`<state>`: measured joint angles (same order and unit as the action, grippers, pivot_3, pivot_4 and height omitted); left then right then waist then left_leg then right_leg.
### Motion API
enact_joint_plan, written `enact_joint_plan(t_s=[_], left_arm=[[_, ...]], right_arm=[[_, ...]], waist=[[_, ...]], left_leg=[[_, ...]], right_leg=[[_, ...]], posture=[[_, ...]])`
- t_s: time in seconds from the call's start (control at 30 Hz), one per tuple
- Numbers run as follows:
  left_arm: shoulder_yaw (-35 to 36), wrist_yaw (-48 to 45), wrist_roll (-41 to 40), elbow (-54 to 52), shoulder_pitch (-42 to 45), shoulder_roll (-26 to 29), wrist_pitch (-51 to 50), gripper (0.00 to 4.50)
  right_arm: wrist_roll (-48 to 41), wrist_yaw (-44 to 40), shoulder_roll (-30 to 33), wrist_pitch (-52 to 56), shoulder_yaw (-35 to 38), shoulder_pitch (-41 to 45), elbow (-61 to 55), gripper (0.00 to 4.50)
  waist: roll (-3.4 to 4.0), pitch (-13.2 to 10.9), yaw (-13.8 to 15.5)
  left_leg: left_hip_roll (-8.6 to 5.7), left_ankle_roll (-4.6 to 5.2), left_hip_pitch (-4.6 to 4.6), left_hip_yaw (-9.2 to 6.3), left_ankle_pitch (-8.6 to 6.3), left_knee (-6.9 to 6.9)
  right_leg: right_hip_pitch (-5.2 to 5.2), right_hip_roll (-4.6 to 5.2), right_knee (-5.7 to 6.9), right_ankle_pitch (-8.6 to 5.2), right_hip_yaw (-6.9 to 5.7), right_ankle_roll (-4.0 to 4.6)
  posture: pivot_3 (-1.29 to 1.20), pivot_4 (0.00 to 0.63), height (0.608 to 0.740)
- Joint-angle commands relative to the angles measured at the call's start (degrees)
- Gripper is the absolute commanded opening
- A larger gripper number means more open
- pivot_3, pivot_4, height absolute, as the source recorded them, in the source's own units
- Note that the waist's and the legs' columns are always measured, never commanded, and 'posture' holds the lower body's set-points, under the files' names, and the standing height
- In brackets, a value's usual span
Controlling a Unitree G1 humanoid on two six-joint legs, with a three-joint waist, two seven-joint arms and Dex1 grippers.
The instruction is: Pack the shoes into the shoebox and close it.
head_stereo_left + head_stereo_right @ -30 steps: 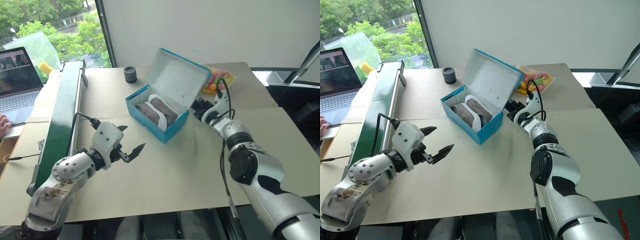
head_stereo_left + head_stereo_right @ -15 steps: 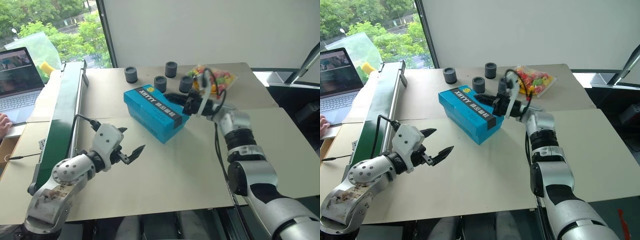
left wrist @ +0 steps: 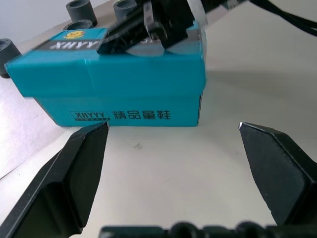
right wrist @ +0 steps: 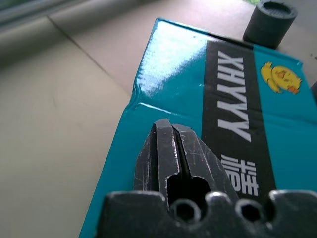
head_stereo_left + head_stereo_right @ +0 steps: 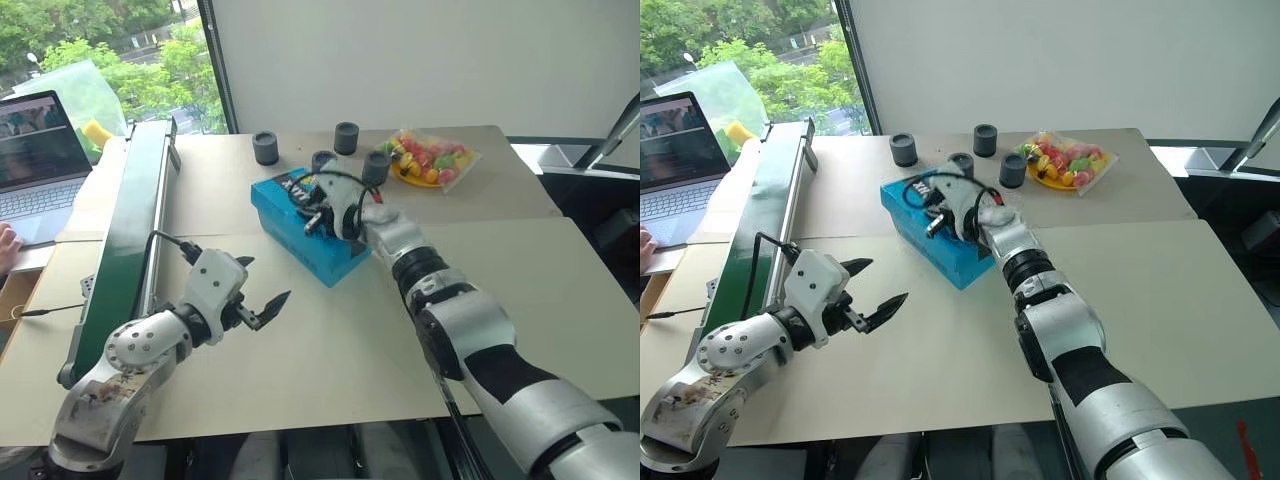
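Now we find the shoebox [image 5: 312,229] lid down. Our right pincer [image 4: 173,148], fingers together, rests on it. Left pincer [image 5: 262,298] stands apart above the bench [image 5: 330,340].

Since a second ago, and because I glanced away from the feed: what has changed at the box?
The shoebox lid, open a second ago, is now down, hiding the shoes. The shut right gripper swung from beside the box onto the lid's top. The open left gripper and the box itself stayed put.
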<state>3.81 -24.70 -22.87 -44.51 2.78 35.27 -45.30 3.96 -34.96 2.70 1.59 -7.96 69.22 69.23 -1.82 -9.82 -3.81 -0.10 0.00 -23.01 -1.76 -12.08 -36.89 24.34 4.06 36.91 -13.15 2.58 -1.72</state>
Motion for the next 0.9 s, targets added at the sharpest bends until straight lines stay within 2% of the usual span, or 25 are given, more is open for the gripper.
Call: enact_joint_plan(t_s=[0.03, 0.2, 0.3, 0.43, 0.6, 0.7, 0.9], left_arm=[[1.9, 1.1, -0.6, -3.5, -0.8, -0.2, -0.6, 4.50], [1.9, 2.0, -0.5, -4.3, -1.1, -1.1, -1.3, 4.50], [1.7, 2.5, -0.3, -4.5, -1.1, -1.5, -1.4, 4.50], [1.4, 3.7, -0.6, -4.8, -1.0, -2.7, -1.7, 4.50], [0.2, 4.9, 1.3, -4.5, -1.6, -3.3, -1.0, 4.50], [0.0, 5.7, 1.2, -4.8, -1.8, -4.2, -0.7, 4.50], [1.9, 7.5, -0.1, -2.9, -1.3, -7.7, 0.2, 4.50]], right_arm=[[4.8, 0.0, -0.3, 2.7, -3.8, -2.3, 2.9, 0.07], [6.1, 1.2, -0.5, 4.3, -3.9, -3.0, 4.2, 0.07], [6.5, 1.5, -0.5, 4.1, -3.7, -3.1, 4.2, 0.07], [6.2, 1.9, 0.2, 4.1, -3.2, -4.0, 4.2, 0.07], [-6.4, -3.7, 2.3, 5.6, 9.0, -3.5, -1.6, 0.07], [-12.6, -5.5, 7.2, 10.2, 15.5, -5.2, -7.2, 0.07], [-12.9, -1.2, 15.3, 17.6, 17.1, -14.1, -22.9, 0.07]], waist=[[0.02, 0.0, 0.0], [0.03, 0.2, 0.0], [0.03, 0.2, 0.0], [0.04, 0.3, 0.1], [0.04, 0.3, 0.5], [0.04, 0.3, 1.1], [0.05, 0.2, 1.5]], left_leg=[[0.01, 0.00, 0.06, -0.02, 0.00, 0.00], [0.00, 0.00, 0.56, -0.06, 0.00, 0.04], [0.01, 0.00, 1.15, -0.03, -0.02, 0.08], [-0.01, 0.00, 1.26, -0.03, -0.02, 0.08], [0.00, 0.00, 1.24, -0.02, -0.02, 0.08], [0.00, 0.00, 0.99, -0.01, -0.01, 0.08], [0.00, 0.02, 0.69, 0.01, -0.03, 0.09]], right_leg=[[-0.03, 0.00, 0.03, 0.00, 0.01, 0.00], [-0.50, -0.03, 0.03, -0.02, 0.02, 0.01], [-1.22, -0.08, -0.18, -0.05, -0.07, 0.03], [-1.30, -0.09, -0.16, -0.07, -0.07, 0.03], [-1.31, -0.08, -0.16, -0.07, -0.07, 0.03], [-1.14, -0.07, -0.18, -0.06, -0.08, 0.03], [-0.92, -0.02, -0.30, -0.09, -0.14, 0.00]], posture=[[0.00, 0.150, 0.740], [0.00, 0.150, 0.740], [0.00, 0.150, 0.740], [0.00, 0.150, 0.740], [0.00, 0.150, 0.740], [0.00, 0.150, 0.740], [0.00, 0.150, 0.740]])
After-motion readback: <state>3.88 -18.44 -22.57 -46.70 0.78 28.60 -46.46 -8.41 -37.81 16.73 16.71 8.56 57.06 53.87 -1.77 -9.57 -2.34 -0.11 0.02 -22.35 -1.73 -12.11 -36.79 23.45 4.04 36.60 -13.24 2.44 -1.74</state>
